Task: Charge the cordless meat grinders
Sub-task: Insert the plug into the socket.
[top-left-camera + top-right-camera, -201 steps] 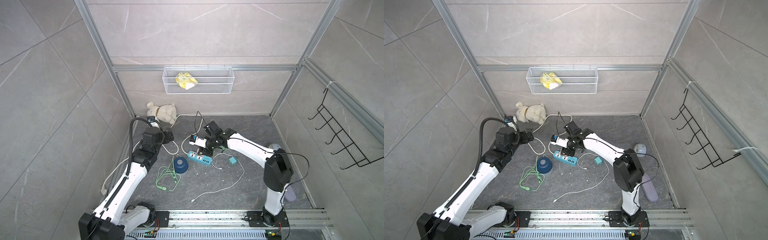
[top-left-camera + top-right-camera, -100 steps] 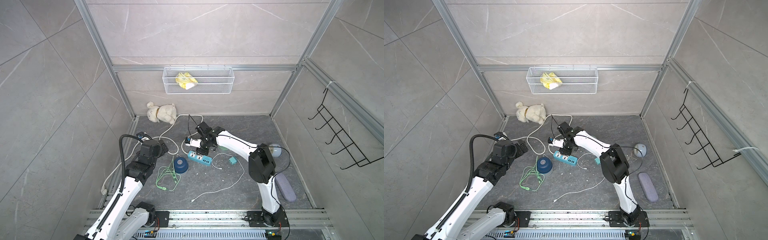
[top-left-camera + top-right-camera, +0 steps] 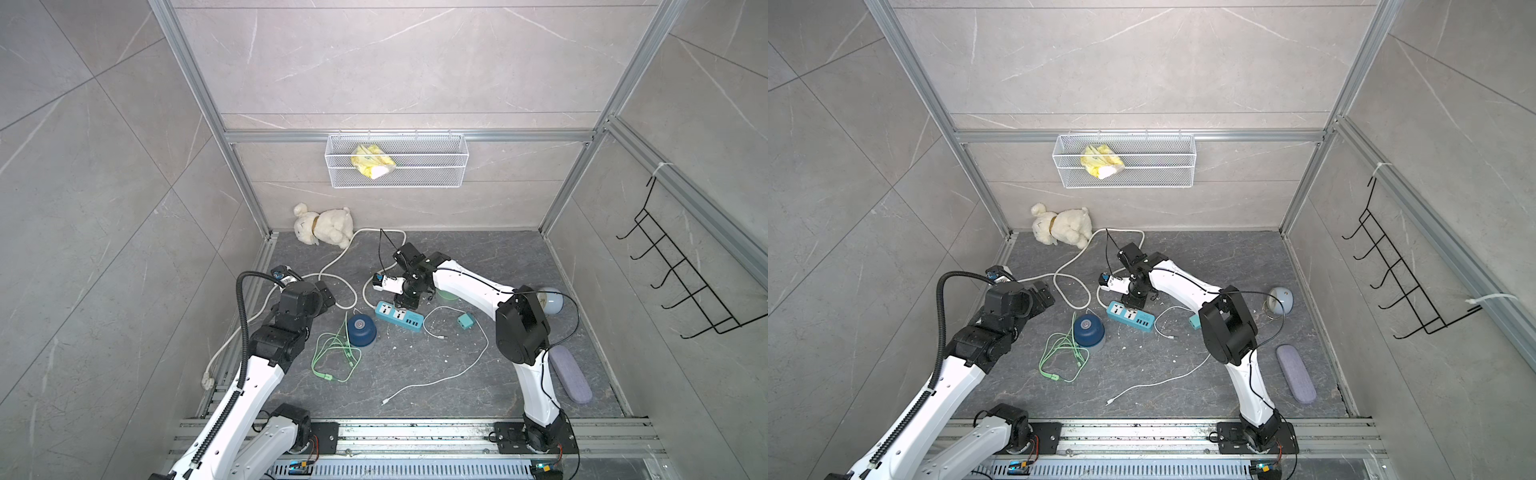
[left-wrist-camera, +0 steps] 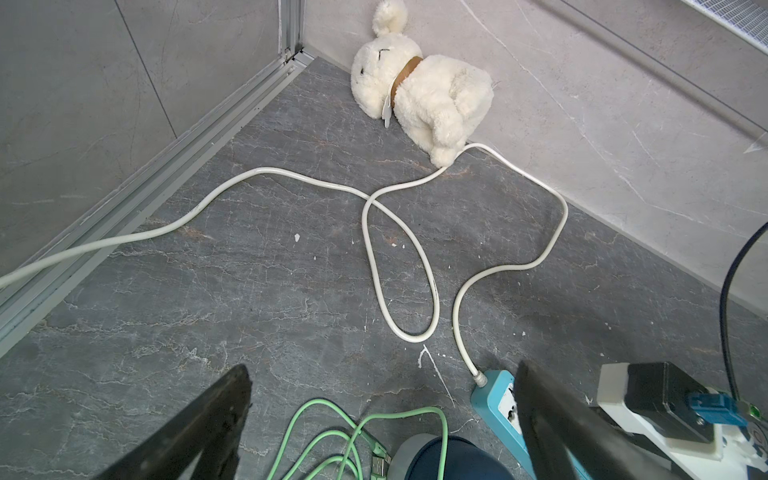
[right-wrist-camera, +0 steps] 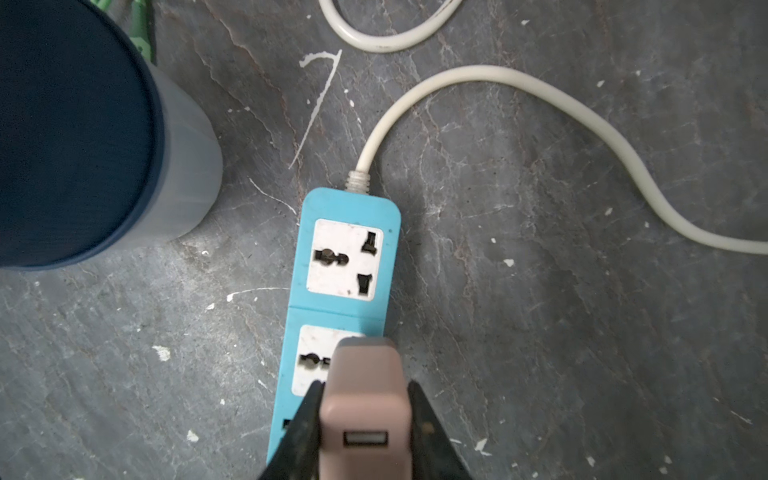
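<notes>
Grip status: the right pincer [image 5: 363, 415] is clamped on a pinkish-beige USB adapter [image 5: 361, 374]. Its jaws press the adapter's two flat sides and hold it directly over the second socket of the blue power strip [image 5: 349, 199]. The left pincer [image 4: 382, 374] is spread wide and empty.

The navy grinder [image 3: 361, 330] sits upright on the desk [image 3: 478, 257], close under the left pincer and near the right one, beside the strip's cord end. The mint grinder [image 3: 448, 296] sits just behind the right pincer, largely hidden by the arm.

Judgement on handling: both grinders are rigid plastic shells, probably light enough for one pincer, but smooth. The domed top would likely slide out of the jaws. The straighter clear wall of the navy unit looks the safer hold, taken across its width. No charging port is visible on either unit.

The green cable [image 3: 332, 357] beside the navy unit is limp and should be taken at the plug, not the loops.
</notes>
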Controlling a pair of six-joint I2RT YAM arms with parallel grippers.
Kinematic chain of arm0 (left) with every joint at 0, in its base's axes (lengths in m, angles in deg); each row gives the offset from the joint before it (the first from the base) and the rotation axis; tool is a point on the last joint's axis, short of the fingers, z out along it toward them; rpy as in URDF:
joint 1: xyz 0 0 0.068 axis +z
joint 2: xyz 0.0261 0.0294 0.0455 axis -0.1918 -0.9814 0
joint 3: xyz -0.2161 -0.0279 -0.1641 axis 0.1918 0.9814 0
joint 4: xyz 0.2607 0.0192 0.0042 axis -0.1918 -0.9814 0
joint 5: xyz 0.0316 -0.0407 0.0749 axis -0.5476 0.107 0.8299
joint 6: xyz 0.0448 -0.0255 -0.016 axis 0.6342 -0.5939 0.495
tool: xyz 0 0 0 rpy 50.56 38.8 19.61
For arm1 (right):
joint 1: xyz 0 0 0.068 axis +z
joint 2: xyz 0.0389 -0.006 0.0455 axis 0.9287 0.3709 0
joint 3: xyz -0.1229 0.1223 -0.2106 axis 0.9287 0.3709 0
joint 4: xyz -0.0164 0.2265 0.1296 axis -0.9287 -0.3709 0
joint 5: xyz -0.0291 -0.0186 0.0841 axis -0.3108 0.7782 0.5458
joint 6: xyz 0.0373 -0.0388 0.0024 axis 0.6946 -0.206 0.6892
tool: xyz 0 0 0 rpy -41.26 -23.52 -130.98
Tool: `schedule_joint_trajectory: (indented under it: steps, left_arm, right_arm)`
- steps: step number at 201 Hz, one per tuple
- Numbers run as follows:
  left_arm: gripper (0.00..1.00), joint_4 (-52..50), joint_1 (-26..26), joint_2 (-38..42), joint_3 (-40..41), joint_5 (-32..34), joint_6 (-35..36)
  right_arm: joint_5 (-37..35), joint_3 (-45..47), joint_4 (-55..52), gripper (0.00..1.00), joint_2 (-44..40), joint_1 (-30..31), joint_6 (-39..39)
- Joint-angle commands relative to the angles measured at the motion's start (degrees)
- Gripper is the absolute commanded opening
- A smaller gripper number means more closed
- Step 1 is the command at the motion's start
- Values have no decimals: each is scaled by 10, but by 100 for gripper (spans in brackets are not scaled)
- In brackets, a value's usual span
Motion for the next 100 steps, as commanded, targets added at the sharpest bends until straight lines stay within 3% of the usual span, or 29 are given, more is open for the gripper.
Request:
schedule_joint_trajectory:
  steps: [1, 100]
  left_arm:
    - [100, 14, 2, -3, 0, 14, 0]
    - [100, 18, 2, -6, 3, 14, -9]
  right_arm:
    - [11, 15, 4, 0, 1, -5, 8]
    - [42, 39, -2, 0, -5, -9, 17]
